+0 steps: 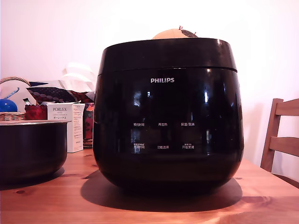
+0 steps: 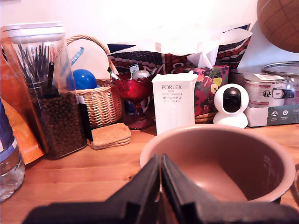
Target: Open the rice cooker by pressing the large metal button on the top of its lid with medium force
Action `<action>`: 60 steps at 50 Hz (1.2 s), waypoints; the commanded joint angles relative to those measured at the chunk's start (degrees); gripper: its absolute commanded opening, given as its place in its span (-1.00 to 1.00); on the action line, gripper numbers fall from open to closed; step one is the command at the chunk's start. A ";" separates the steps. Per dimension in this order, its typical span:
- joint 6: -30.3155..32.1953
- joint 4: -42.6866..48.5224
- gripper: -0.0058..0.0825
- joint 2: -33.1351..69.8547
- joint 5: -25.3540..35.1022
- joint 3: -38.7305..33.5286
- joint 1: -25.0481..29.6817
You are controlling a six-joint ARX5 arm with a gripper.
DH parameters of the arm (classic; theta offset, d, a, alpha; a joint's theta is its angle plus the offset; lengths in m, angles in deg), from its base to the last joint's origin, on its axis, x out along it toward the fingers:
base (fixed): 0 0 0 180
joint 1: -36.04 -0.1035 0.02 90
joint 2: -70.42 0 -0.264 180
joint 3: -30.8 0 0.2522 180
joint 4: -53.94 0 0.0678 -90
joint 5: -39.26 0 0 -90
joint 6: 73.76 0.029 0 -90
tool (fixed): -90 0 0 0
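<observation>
The rice cooker, glossy black with a white PHILIPS logo, stands in the middle of the wooden table in the exterior view. Its lid sits down flush along a thin seam. The lid's top face, and any button on it, is hidden from this low angle. My gripper shows only in the wrist view. Its black fingers are shut against each other with nothing between them, hovering near the rim of a separate metal pot. The cooker is out of the wrist view.
The dark metal pot stands at the exterior view's left of the cooker. Behind it are a white PORLEX box, a wicker basket, a clear jar of pellets and a small white camera. A wooden chair stands at the right.
</observation>
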 commanded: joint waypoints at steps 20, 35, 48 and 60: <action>-1.42 1.62 -0.92 -0.81 5.25 -1.46 1.38; -8.33 -16.41 -0.92 -0.81 10.97 -1.40 1.44; -20.61 -18.47 -0.92 -0.81 25.46 2.10 1.55; -25.90 -12.13 -0.92 1.64 38.77 7.87 4.90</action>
